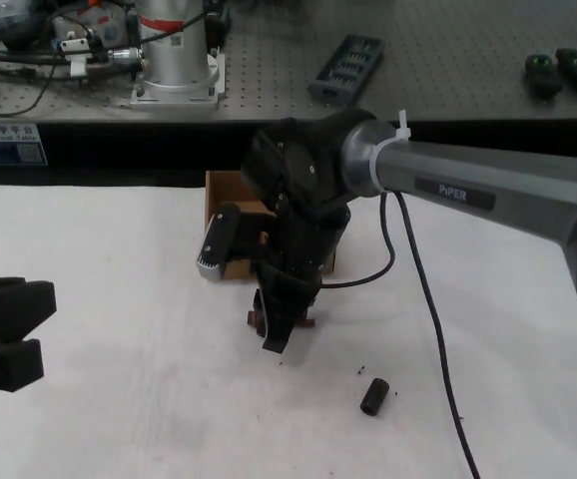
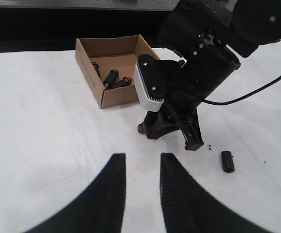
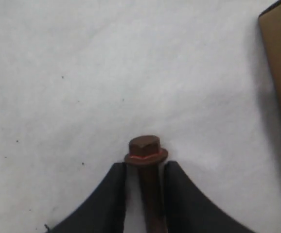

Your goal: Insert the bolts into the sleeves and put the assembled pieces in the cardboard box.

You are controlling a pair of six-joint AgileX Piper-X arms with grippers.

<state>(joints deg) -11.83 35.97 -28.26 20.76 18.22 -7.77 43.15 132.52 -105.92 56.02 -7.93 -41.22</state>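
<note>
Closing around the rusty brown hex-headed bolt's shank beside the cardboard box, the right tool seems readied for the short black sleeve lying nearby; the left tool hangs open.

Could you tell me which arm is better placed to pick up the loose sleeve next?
Left, I would say. The left gripper is open and holds nothing, with the sleeve lying on the white cloth ahead of it. The right gripper is closing on the bolt.
</note>
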